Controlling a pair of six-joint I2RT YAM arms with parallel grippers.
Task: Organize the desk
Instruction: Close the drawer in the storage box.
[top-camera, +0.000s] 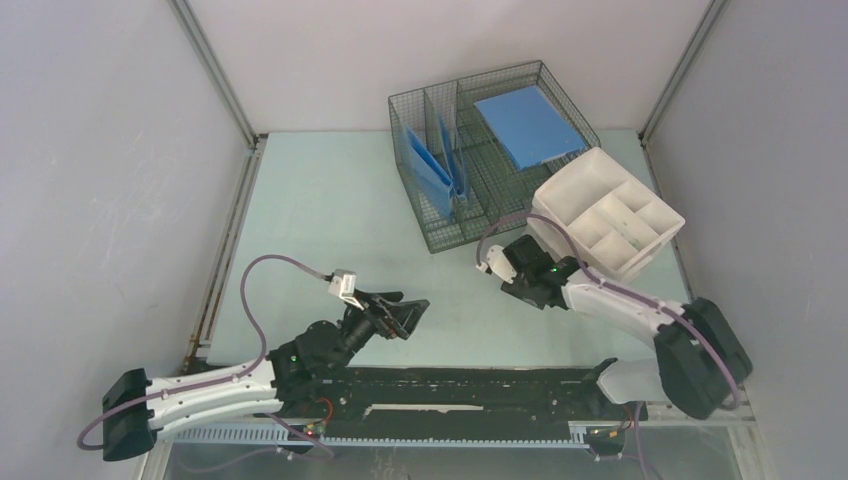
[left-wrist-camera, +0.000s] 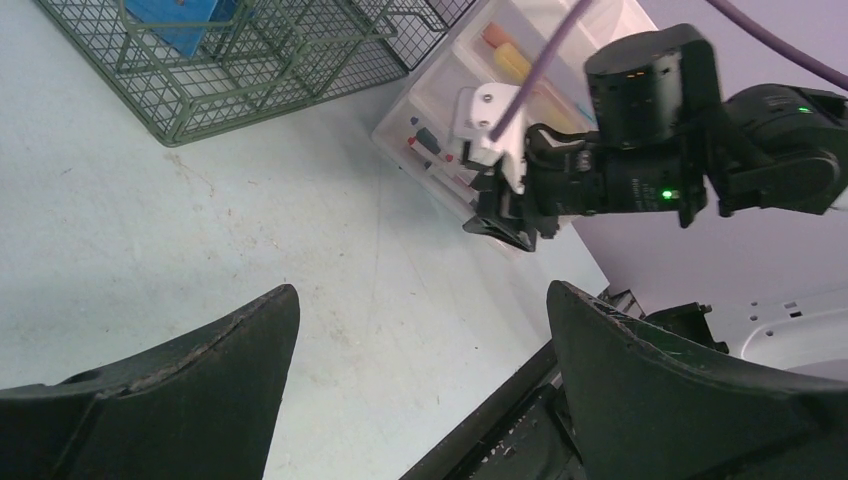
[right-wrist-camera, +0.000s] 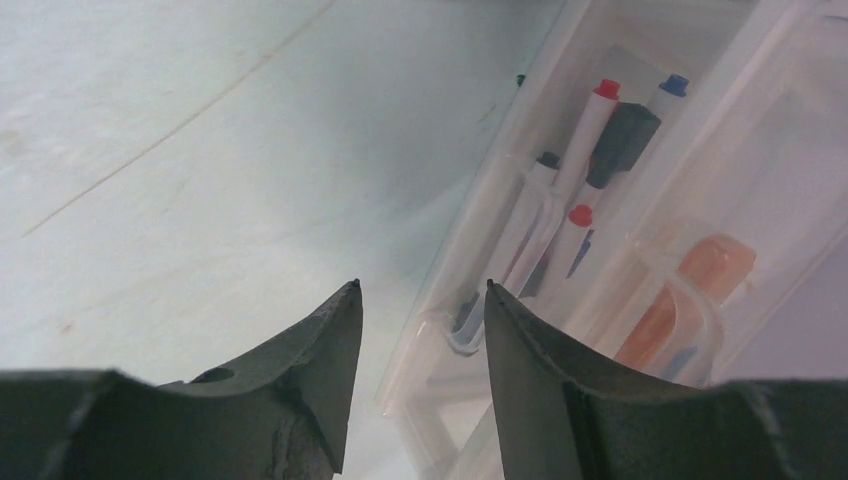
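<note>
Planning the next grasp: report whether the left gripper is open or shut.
Open: the fingers of the left gripper stand wide apart over the desk, nothing held between them.

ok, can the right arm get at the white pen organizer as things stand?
Probably yes. The right gripper sits at the organizer's near corner, jaws open, with the organizer's corner wall in view between them; the wire basket lies off to the side.

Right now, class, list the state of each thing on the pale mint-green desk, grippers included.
Left gripper: open, empty.
Right gripper: open, empty.
Dark wire mesh basket: upright, open-topped.
Flat blue folder: lying across the basket.
Thin blue folders: standing on edge.
White plastic divided organiser: uncovered, pens inside.
</note>
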